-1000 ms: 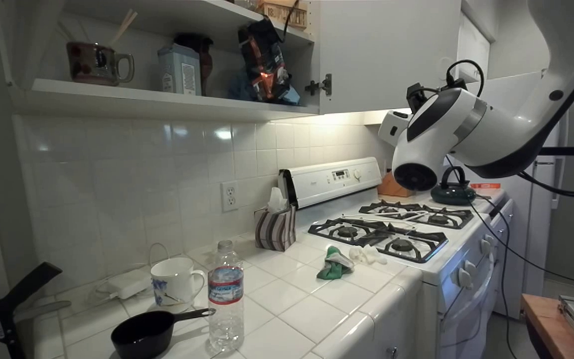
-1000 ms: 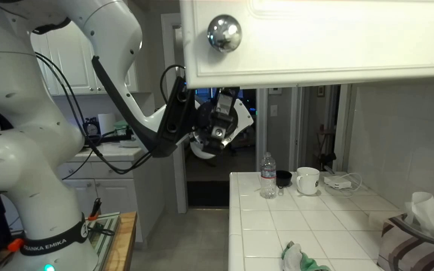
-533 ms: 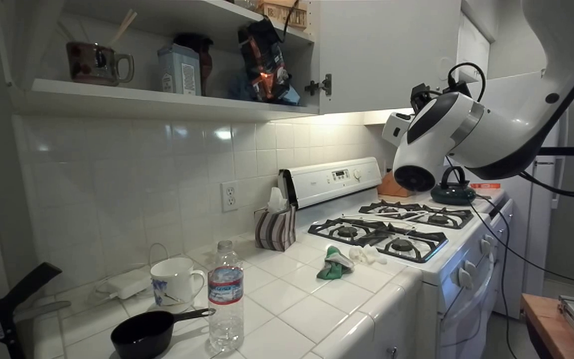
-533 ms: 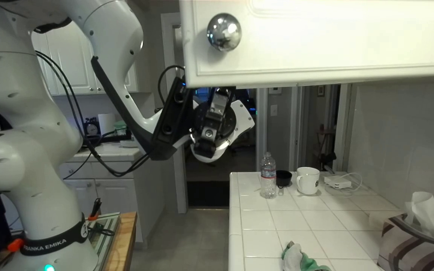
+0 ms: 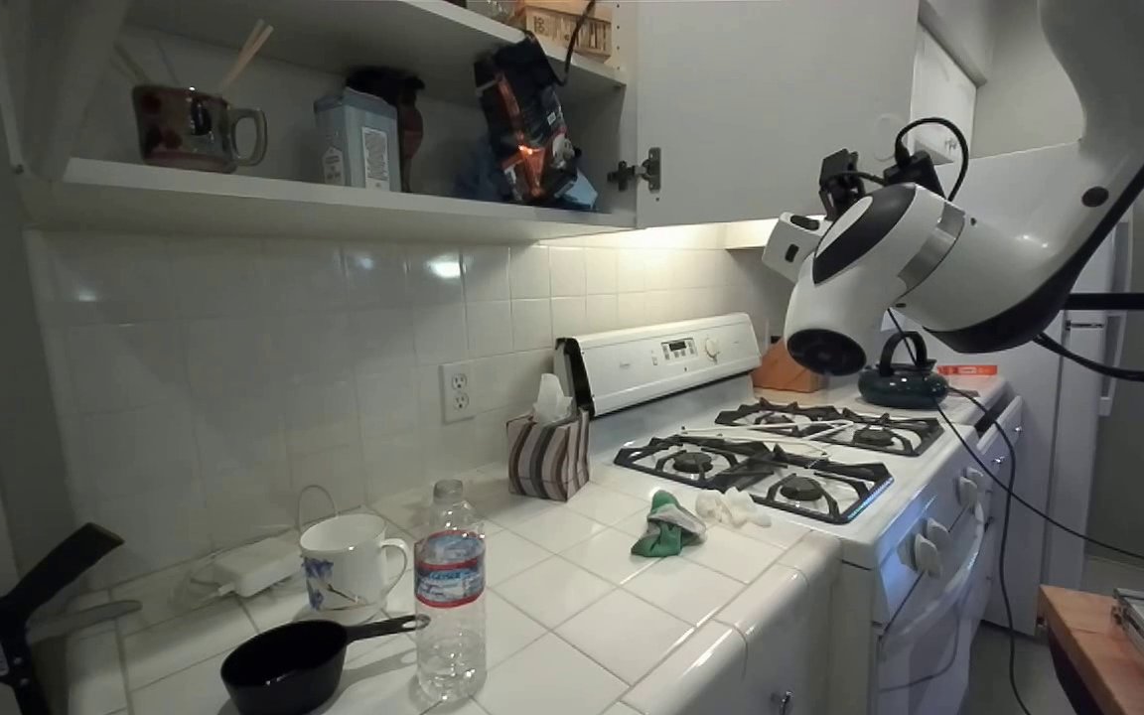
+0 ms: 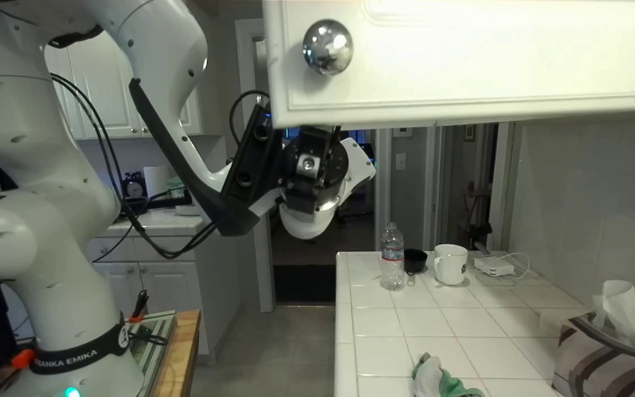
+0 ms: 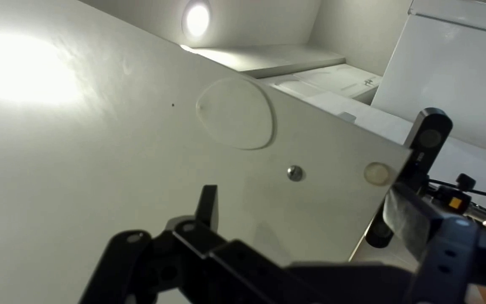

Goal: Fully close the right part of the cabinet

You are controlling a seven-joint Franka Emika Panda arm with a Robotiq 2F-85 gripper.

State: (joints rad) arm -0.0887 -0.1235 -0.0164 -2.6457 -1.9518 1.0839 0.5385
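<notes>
Since a moment ago the gripper (image 7: pixel 306 204) has rotated a little. The cabinet door (image 5: pixel 781 109) remains swung open, at the right end of the cabinet (image 5: pixel 334 45) in an exterior view. In the wrist view the fingers (image 7: pixel 207 207) are spread wide before the door's inner face; if they touch it, I cannot tell. On the lower shelf (image 5: pixel 334 206) stand a patterned mug (image 5: pixel 180 127) and a leaning dark bag (image 5: pixel 529 129); below, on the tiled counter (image 5: pixel 592 628), a water bottle (image 5: pixel 450 571).

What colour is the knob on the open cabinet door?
Shiny silver; the knob shows best in an exterior view.
</notes>
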